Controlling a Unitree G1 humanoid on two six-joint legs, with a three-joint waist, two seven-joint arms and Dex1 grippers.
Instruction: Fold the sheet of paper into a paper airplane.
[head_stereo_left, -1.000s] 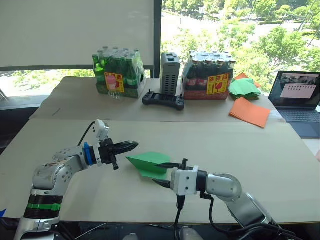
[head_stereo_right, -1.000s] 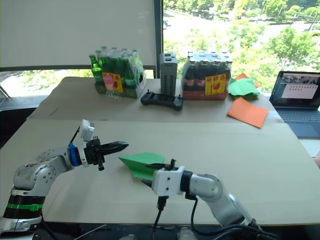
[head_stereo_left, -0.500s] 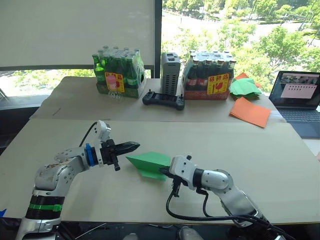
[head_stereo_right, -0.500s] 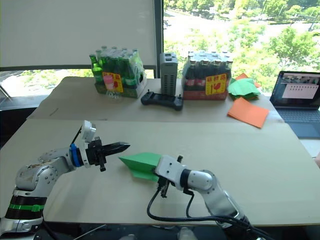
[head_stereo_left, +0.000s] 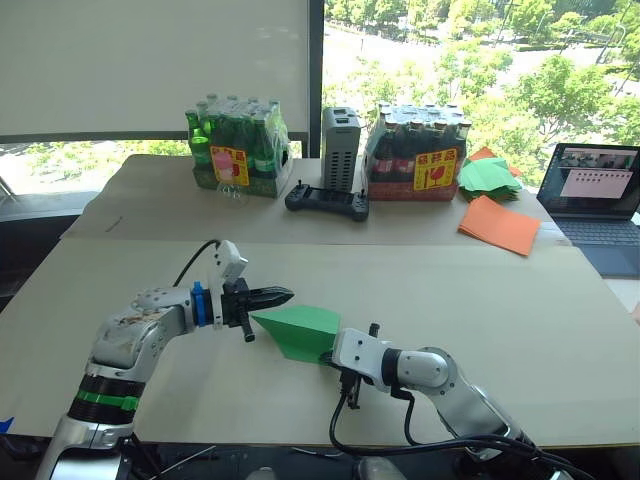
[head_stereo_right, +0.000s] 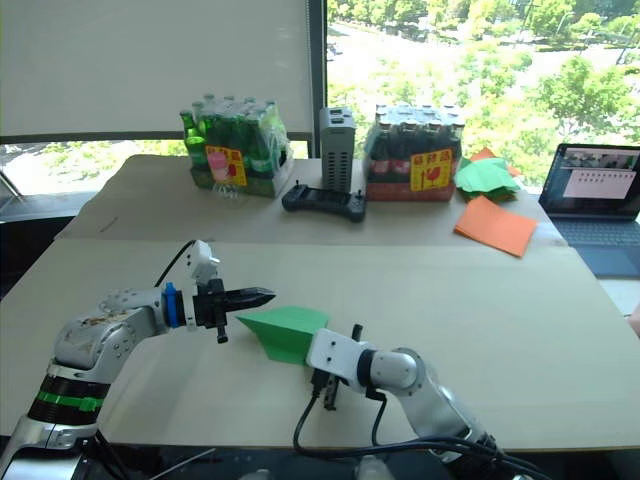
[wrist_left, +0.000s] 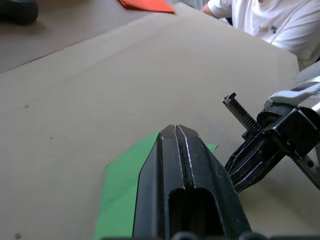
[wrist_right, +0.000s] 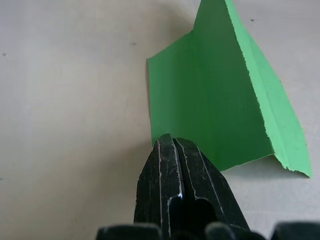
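Note:
The green sheet of paper (head_stereo_left: 298, 328) lies on the near table, folded into a wedge that points to the left, with one flap raised along a crease (wrist_right: 235, 100). My left gripper (head_stereo_left: 280, 295) is shut and hovers just over the pointed left tip, with the paper (wrist_left: 120, 190) showing beneath its fingers. My right gripper (head_stereo_left: 326, 356) is shut too, low on the table, its tips (wrist_right: 167, 140) meeting the wedge's near right edge. I cannot tell whether they pinch the paper or only touch it.
On the far table stand a pack of green bottles (head_stereo_left: 235, 150), a grey box (head_stereo_left: 340, 145), a pack of dark bottles (head_stereo_left: 420, 155), a black controller (head_stereo_left: 327, 200), a heap of green folded papers (head_stereo_left: 488, 172), orange paper (head_stereo_left: 498, 225) and a laptop (head_stereo_left: 595, 190). A person in a white shirt (wrist_left: 265, 20) sits beyond the table.
My left gripper has moved right, up to the paper's tip. My right gripper's fingers, spread around the paper's edge a second ago, have shut and dropped low to the table.

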